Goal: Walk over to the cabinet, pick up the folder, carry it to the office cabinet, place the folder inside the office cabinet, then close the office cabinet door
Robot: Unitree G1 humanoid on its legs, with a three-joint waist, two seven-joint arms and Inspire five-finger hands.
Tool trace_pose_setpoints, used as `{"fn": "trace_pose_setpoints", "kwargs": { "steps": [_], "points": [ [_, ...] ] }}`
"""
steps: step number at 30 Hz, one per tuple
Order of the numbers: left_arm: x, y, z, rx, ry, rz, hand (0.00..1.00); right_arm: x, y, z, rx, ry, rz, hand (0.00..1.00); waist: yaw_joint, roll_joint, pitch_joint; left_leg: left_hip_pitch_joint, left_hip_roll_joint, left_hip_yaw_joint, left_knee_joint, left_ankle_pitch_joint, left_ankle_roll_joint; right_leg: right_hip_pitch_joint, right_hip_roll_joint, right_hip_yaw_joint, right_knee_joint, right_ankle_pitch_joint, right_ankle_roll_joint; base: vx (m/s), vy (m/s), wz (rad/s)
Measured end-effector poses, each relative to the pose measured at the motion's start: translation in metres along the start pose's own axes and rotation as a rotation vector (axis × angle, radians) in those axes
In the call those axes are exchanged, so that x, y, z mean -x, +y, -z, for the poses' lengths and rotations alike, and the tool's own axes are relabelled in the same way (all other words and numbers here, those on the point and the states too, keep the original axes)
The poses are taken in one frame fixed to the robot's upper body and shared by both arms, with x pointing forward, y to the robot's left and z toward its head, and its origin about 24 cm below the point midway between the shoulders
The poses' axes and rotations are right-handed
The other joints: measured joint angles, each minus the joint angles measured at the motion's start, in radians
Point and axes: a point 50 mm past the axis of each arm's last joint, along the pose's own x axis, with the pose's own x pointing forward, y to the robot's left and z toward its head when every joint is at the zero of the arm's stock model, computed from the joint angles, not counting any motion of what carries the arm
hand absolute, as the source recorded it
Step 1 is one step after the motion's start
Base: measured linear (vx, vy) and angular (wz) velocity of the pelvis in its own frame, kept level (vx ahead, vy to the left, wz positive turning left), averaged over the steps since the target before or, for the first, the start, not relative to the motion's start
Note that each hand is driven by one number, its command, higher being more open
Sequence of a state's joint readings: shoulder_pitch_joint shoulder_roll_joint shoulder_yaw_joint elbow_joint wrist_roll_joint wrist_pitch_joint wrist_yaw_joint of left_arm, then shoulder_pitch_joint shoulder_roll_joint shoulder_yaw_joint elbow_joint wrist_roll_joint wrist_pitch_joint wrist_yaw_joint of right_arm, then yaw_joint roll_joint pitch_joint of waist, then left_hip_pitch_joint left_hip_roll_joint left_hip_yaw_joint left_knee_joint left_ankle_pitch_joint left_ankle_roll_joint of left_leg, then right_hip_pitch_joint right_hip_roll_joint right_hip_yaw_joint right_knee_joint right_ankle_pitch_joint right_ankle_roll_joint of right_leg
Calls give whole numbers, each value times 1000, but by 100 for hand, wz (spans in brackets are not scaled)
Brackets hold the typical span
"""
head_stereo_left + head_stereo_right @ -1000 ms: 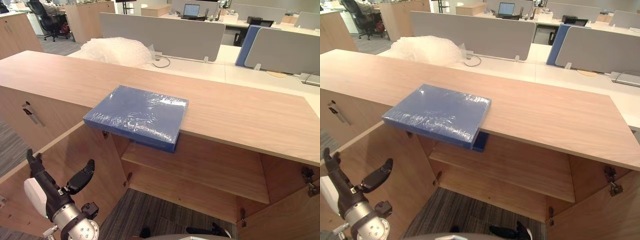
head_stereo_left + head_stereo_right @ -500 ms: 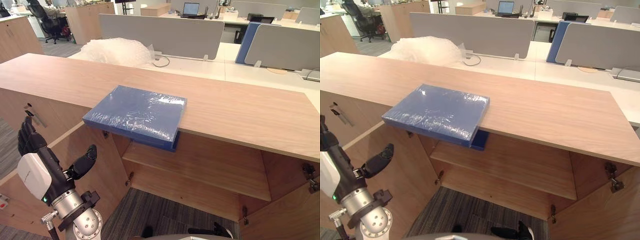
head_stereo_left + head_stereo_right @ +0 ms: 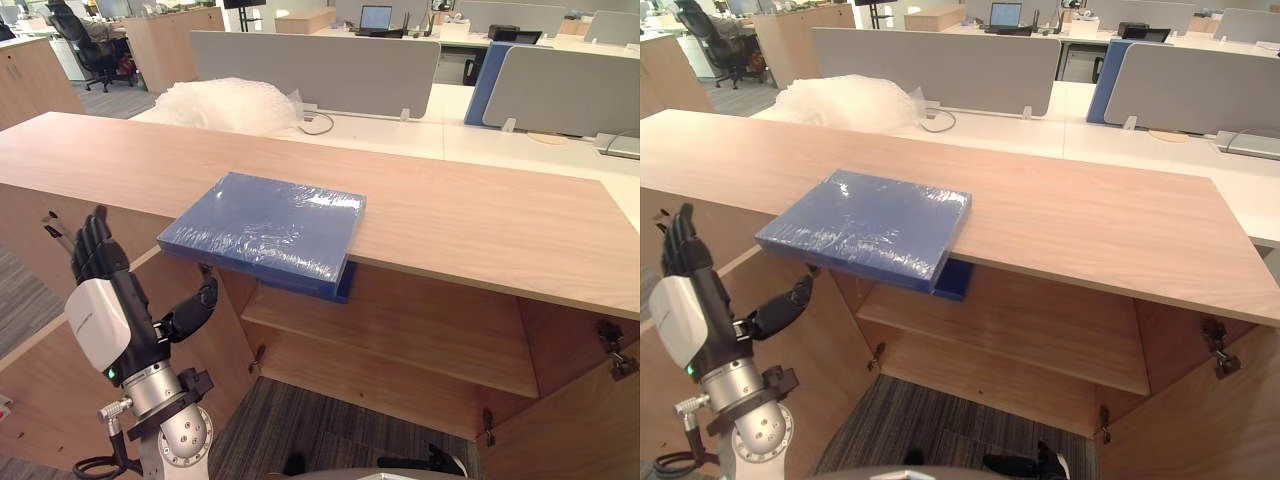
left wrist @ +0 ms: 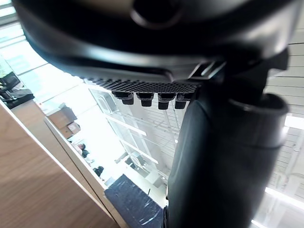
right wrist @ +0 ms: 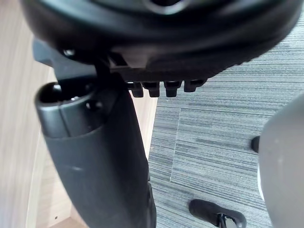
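The blue folder (image 3: 262, 229), wrapped in clear film, lies flat on top of the cabinet (image 3: 480, 225), its near corner jutting past the cabinet's front edge above the open compartment. Both cabinet doors stand open, and a wooden shelf (image 3: 400, 330) shows inside. The left hand (image 3: 97, 320) is raised in front of the cabinet's left door (image 3: 50, 390), below the folder and not touching it, fingers straight and thumb spread wide, holding nothing. The right hand (image 5: 95, 142) hangs over grey carpet (image 5: 213, 142) beside the cabinet's wood, thumb out, relaxed and empty. A heap of bubble wrap (image 3: 222, 103) sits just behind the cabinet.
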State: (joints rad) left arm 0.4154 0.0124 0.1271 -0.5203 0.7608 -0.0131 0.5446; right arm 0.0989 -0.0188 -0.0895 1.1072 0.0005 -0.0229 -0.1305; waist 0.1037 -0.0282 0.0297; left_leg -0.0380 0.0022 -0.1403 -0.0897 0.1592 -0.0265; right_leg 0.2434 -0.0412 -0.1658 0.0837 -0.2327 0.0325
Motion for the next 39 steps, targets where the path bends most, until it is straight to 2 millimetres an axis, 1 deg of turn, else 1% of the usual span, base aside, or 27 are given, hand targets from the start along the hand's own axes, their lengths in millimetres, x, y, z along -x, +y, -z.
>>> {"fn": "trace_pose_setpoints", "kwargs": {
  "steps": [7,11,17,19,21,22,26,28,33,39],
  "points": [
    [-7,-1,-4,-31,-87,48,100,-1,-8,-1,4,3,10,100,-5,21,-9,0,10,27,-2,2,-5,-12,5,32,0,0,-11,-34,-5,-12],
    [-10,-5,-10,-16,-142,83,100,-1,-8,0,5,6,8,100,-5,22,-10,3,15,39,0,6,-3,-14,8,44,0,1,-12,-24,-11,-9],
    [-11,-10,-10,-27,-190,144,100,-1,-9,0,6,6,6,100,-7,26,-14,7,22,49,1,6,-3,-15,8,56,1,2,-14,-14,-5,-6],
    [-11,-11,-8,-38,-197,169,100,-2,-9,0,7,6,6,100,-6,28,-15,9,23,50,-3,6,-3,-14,8,58,2,2,-14,-32,-4,-3],
    [-10,-16,0,-66,-205,219,100,-2,-10,0,12,5,7,100,-6,34,-15,15,24,52,-4,6,-2,-10,8,59,3,1,-13,-41,1,-4],
    [-9,-20,7,-93,-199,268,100,-2,-11,-1,15,3,8,100,-7,38,-14,17,25,53,-4,5,-3,-10,8,61,3,1,-13,-39,2,-5],
    [-5,-28,22,-138,-167,350,100,-2,-12,-2,15,0,9,100,-7,41,-10,16,25,54,-4,2,-8,-10,8,63,-1,-2,-9,-30,1,-1],
    [-5,-29,25,-154,-165,371,100,-2,-11,-3,15,-3,8,100,-7,38,-4,16,23,54,-4,2,-7,-10,6,63,-2,-3,-7,0,0,0],
    [-7,-27,26,-174,-189,383,100,-3,-10,-6,17,-10,5,100,-7,31,14,16,19,55,-4,1,-6,-8,3,65,-4,-3,-7,0,0,0],
    [-11,-25,30,-219,-226,415,100,-3,-10,-9,32,-17,0,100,-7,39,25,28,16,59,-4,-5,-4,5,0,70,-9,-3,-7,-1,-1,-1]
  ]
}}
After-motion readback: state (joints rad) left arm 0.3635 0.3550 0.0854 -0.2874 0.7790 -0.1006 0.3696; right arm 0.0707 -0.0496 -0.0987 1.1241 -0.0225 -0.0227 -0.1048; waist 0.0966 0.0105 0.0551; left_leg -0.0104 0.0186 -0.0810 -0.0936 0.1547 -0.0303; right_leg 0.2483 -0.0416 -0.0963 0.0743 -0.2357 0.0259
